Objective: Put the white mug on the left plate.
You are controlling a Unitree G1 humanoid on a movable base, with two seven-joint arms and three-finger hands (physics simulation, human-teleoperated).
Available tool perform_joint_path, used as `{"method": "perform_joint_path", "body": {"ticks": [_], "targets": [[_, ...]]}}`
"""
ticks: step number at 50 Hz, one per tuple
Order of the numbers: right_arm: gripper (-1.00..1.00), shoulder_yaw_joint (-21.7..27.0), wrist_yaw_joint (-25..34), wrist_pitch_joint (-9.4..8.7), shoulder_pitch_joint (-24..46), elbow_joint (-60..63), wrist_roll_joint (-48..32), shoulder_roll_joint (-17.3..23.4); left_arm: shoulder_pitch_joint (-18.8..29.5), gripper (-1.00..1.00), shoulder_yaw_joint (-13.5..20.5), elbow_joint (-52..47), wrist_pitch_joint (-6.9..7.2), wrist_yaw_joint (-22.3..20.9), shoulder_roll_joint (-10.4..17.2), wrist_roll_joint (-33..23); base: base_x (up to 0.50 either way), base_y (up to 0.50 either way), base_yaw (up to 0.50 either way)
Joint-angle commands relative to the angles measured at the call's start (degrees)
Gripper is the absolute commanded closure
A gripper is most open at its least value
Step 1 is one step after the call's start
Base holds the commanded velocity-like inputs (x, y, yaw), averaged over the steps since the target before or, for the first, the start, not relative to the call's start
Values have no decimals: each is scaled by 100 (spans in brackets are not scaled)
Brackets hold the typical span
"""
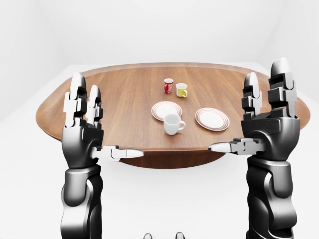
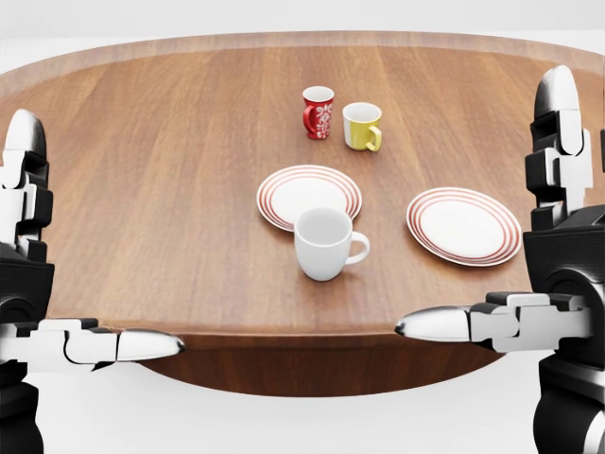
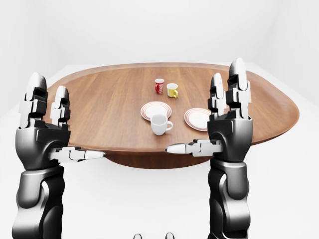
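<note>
The glossy white ceramic mug [image 2: 324, 243] is standing between both robot hands, nearer the right robot hand [image 2: 558, 274] (fingers spread, empty); the left robot hand [image 2: 28, 284] is likewise splayed, empty.

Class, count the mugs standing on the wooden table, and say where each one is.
3. The white mug is nearest, touching the left plate's lower edge. The red mug and yellow mug stand together farther up. None appears hidden.

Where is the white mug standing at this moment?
In the head view the white mug stands upright near the table's lower edge, just below the left plate, handle pointing right toward the right plate.
</note>
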State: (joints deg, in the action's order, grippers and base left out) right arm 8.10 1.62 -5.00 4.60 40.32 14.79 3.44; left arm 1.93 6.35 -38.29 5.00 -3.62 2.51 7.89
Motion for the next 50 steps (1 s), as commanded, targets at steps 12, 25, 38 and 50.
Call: {"method": "perform_joint_path", "body": {"ticks": [12,25,38,50], "targets": [[-100,-5,64,0,-69,-64,15,-29,-40,-100,2,-33,0,-35,-7,4,0,24,0],[-100,2,168,0,-129,71,258,-4,-61,-100,-15,-21,0,-66,-9,-4,36,-3,0],[-100,-8,186,0,-115,76,239,3,-65,-100,-12,-6,0,-73,-10,-7,50,-5,0],[-100,-74,244,0,-159,109,202,-20,-67,-100,-13,-68,0,-67,-12,8,50,-1,0]]}}
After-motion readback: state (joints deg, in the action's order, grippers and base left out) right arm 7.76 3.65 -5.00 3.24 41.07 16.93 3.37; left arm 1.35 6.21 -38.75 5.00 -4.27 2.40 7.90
